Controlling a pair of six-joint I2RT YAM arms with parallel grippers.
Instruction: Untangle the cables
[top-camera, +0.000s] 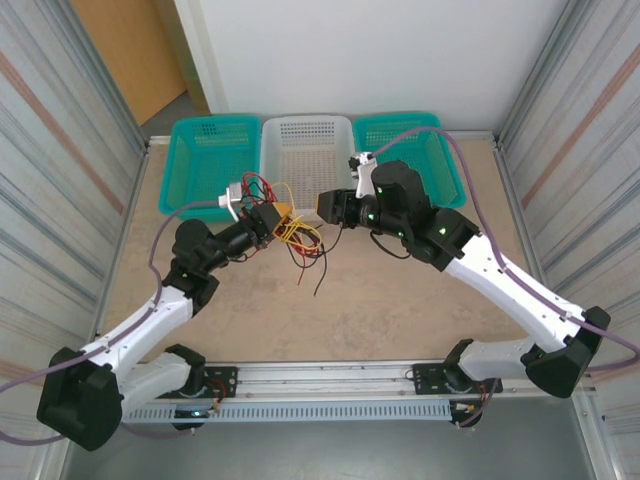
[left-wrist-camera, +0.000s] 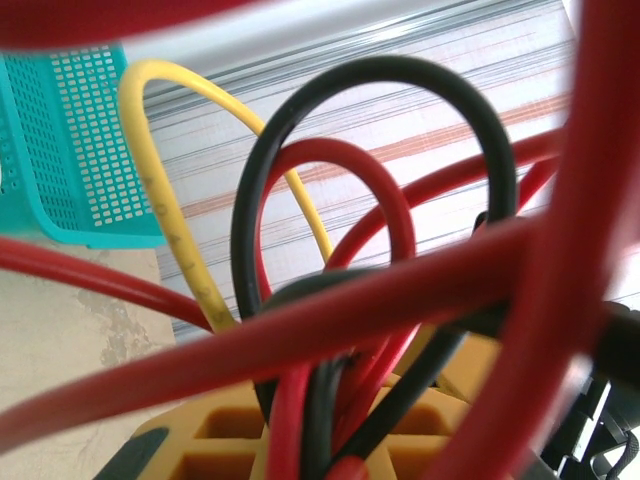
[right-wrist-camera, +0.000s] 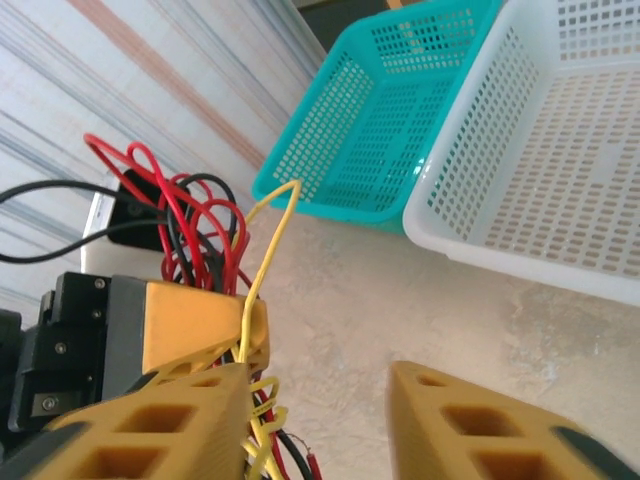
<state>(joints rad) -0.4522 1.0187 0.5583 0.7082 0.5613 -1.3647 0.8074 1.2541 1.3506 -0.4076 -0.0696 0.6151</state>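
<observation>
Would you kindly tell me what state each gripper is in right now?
Left gripper: closed, holding the cables.
Right gripper: open, holding nothing.

Landmark: white basket (top-camera: 306, 150), perforated plastic, rounded rim, set at the far edge of the table (top-camera: 400, 320), middle of a row of three. Touching its left side: teal basket (top-camera: 212, 165), same grid of small holes. Touching its right side: second teal basket (top-camera: 405, 135), same make. In front of the white basket: table top, beige, mottled, stone-like finish. Well in front of it, along the near table edge: slotted aluminium rail (top-camera: 320, 380). Behind it: plain white panel (top-camera: 380, 50); behind and to its left, orange-brown wooden surface (top-camera: 125, 50). Well to its left: ribbed grey wall (top-camera: 45, 180), faint reddish stripes. Well to its right: matching ribbed wall (top-camera: 590, 110).
</observation>
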